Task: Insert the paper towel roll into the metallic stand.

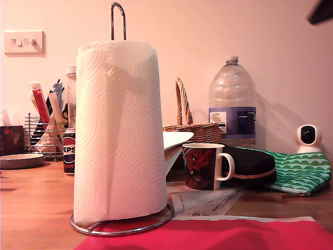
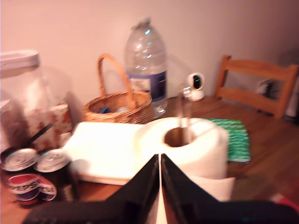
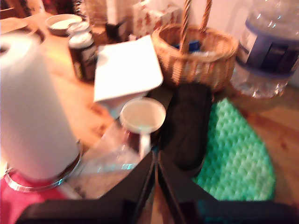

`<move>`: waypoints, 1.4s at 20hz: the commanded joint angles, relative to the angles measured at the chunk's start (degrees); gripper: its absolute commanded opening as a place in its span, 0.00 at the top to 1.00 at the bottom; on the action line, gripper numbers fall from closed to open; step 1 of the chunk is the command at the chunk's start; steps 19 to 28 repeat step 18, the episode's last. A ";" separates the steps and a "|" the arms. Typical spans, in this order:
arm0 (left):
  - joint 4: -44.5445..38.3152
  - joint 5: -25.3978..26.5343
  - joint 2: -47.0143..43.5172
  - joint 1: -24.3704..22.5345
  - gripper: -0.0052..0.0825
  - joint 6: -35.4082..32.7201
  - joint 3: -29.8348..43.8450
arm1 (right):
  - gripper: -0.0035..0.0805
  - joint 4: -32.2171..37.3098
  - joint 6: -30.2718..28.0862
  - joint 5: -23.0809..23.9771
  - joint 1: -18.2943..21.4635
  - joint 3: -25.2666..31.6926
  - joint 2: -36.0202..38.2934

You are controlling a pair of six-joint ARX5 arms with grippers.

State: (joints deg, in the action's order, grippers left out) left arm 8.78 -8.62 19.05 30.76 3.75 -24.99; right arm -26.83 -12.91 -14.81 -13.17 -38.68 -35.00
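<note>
The exterior view sits low at table height, close to the tall white paper towel roll (image 1: 118, 130), facing the wall. Both wrist views look down from above and behind it; all three share the roll (image 2: 187, 144) (image 3: 32, 112) and the brown wicker basket (image 1: 200, 131) (image 2: 119, 106) (image 3: 198, 53) beyond it.

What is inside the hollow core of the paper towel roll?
The metallic stand's upright loop runs through the paper towel roll, emerging on top. Its lower part is hidden by the paper.

You see a white paper towel roll (image 1: 118, 130) with tiny bumps on a shiny silver stand (image 1: 117, 20). The cloth (image 1: 229, 235) is red, and the pouch (image 1: 302, 174) is green with wavy lines.
</note>
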 commanded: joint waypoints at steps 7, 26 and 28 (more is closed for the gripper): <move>2.69 -3.17 -2.25 1.29 0.96 0.81 1.01 | 0.97 -6.21 4.11 -0.09 0.04 4.07 13.92; 16.55 -2.93 -2.27 1.29 0.96 0.79 1.01 | 0.97 -14.86 4.11 -0.07 0.07 4.07 13.90; 16.55 -2.93 -2.27 1.29 0.96 0.79 1.01 | 0.97 -14.86 4.11 -0.07 0.07 4.07 13.90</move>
